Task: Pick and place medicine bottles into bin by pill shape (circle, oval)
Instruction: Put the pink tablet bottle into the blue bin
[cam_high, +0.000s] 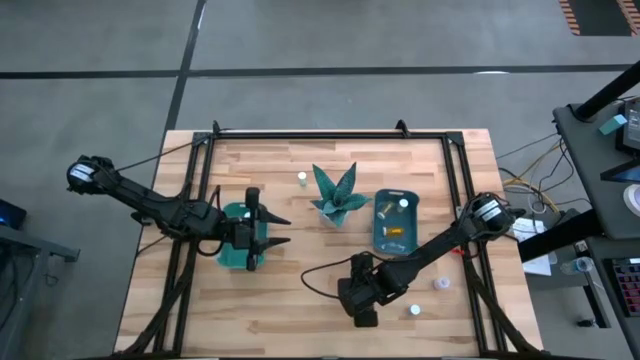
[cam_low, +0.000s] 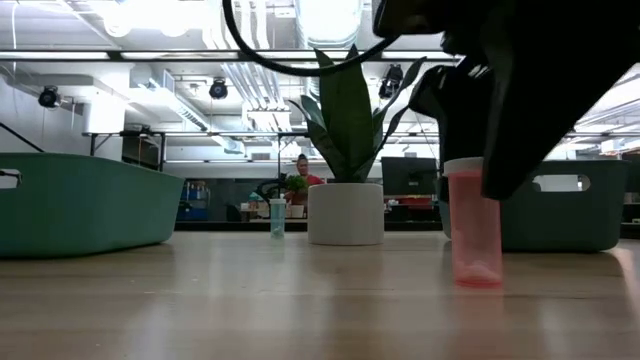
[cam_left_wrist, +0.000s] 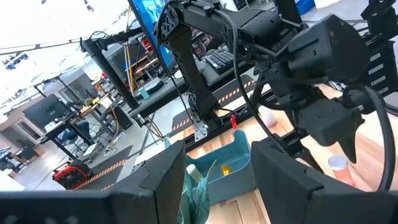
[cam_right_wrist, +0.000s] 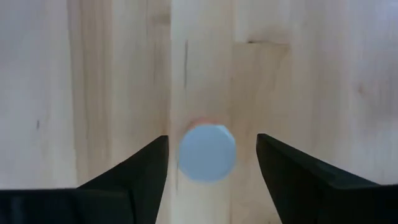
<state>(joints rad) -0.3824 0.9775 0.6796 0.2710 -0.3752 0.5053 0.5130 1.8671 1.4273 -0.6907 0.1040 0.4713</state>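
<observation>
Fingers of the right gripper (cam_right_wrist: 208, 180) stand wide apart and point straight down at the tabletop (cam_right_wrist: 112, 68), with a pink medicine bottle (cam_right_wrist: 207, 153) upright between them; its white cap sits midway in the gap, and neither finger touches it. From table height that bottle (cam_low: 473, 222) stands on the wood with the dark gripper hanging just over and beside its cap. From above, the right gripper (cam_high: 362, 305) is near the front edge of the tabletop (cam_high: 270, 310), a little right of the middle, in front of the right teal bin (cam_high: 381, 238). That bin holds an orange bottle (cam_high: 394, 232) and some small white-capped bottles toward its back end. Two more white-capped bottles (cam_high: 440, 284) stand on the bare wood near the front right corner, and another white-capped bottle (cam_high: 301, 179) stands alone toward the back edge, left of the teal spiky plant ornament (cam_high: 337, 196) at the tabletop's middle. The left gripper (cam_high: 281, 229) hovers over the left teal bin (cam_high: 234, 258) on the left half of the tabletop, its fingers (cam_left_wrist: 158, 186) held partly apart with nothing between them.
</observation>
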